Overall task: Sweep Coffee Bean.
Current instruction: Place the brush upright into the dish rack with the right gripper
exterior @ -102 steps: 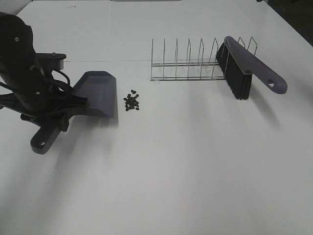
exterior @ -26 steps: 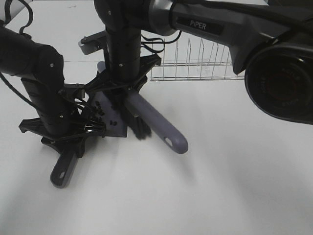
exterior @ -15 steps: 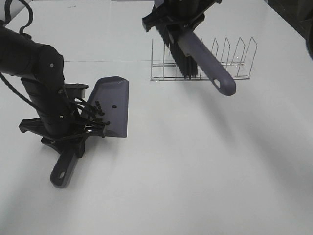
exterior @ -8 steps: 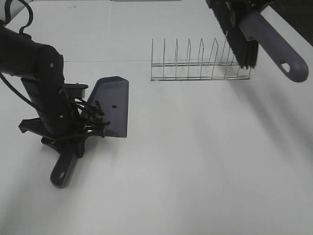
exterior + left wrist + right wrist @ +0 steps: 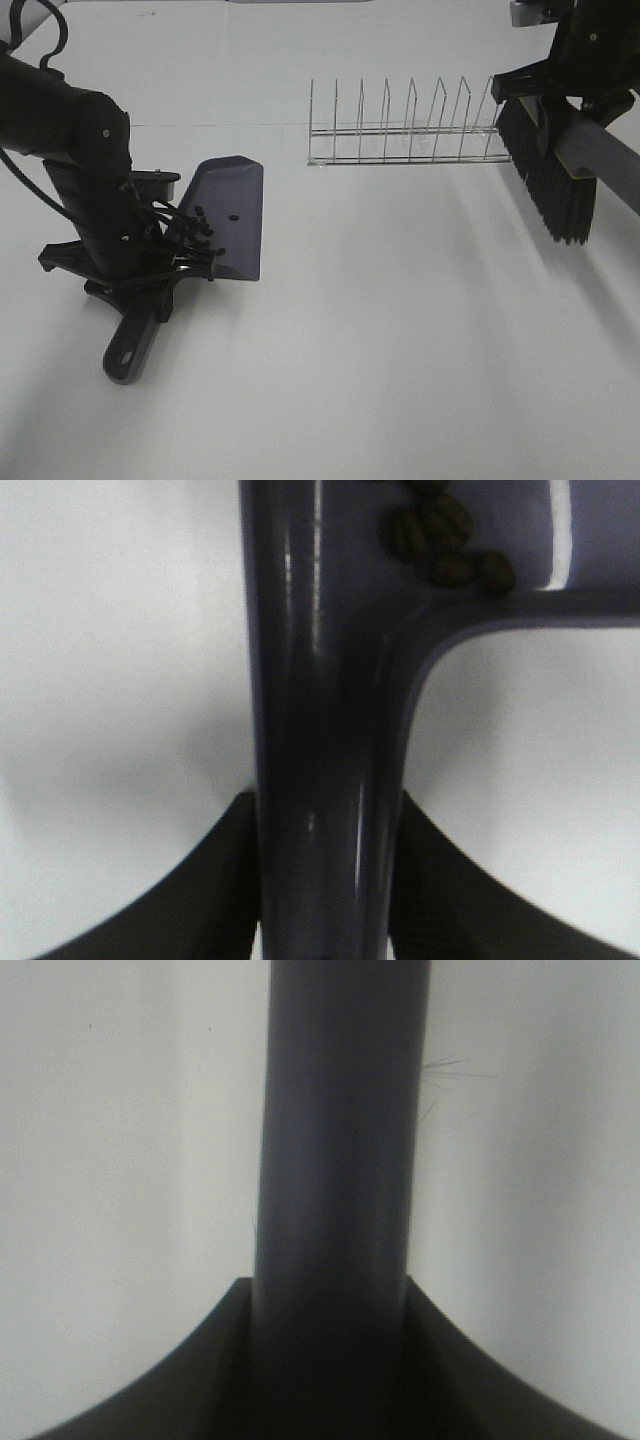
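The grey-purple dustpan (image 5: 228, 210) lies on the white table at the left, tilted up at its handle end. Several coffee beans (image 5: 200, 228) rest inside it near the handle, also seen in the left wrist view as coffee beans (image 5: 440, 538). My left gripper (image 5: 150, 275) is shut on the dustpan handle (image 5: 320, 730). My right gripper (image 5: 580, 100) at the far right is shut on the brush handle (image 5: 340, 1130). The brush's black bristles (image 5: 550, 180) point down in the air, just beyond the right end of the rack.
A wire dish rack (image 5: 410, 130) stands at the back, right of centre, close to the brush. The dustpan handle's end (image 5: 125, 355) sticks out toward the table's front left. White table surface fills the middle and front.
The right arm has carried the brush rightward and downward, from over the rack to beyond its right end. The left arm has lowered the dustpan, and the beans have gone from the table into it.
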You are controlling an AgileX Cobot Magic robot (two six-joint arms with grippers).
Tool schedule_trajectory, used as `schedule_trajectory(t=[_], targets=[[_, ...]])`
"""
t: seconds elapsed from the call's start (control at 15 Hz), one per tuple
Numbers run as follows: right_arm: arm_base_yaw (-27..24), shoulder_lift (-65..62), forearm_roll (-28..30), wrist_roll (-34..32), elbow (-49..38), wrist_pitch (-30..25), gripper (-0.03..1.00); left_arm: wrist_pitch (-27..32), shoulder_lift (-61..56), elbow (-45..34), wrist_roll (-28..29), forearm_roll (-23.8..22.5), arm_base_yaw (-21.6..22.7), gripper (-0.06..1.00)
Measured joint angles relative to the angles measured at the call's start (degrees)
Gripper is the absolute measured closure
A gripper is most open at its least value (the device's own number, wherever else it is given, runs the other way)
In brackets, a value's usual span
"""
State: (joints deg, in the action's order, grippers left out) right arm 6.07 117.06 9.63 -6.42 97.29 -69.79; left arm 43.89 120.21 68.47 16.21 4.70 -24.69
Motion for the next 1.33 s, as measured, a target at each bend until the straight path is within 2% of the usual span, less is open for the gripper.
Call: schedule_trajectory(t=[0.47,0.8,1.07,1.33], targets=[[0.06,3.78,-0.46,-0.06,-0.97,9.34,0.69,0.0,0.0,0.0,-0.57,0.06,0.0,0.62],[0.06,10.83,1.66,0.0,6.59,9.34,0.69,0.0,0.0,0.0,-0.63,0.06,0.0,0.62],[0.06,16.04,3.09,0.29,14.73,5.84,0.69,0.0,0.0,0.0,-0.63,0.06,0.0,0.62],[0.0,19.54,3.21,1.89,21.83,6.07,0.69,0.11,0.0,0.0,-0.63,0.06,0.0,0.62]])
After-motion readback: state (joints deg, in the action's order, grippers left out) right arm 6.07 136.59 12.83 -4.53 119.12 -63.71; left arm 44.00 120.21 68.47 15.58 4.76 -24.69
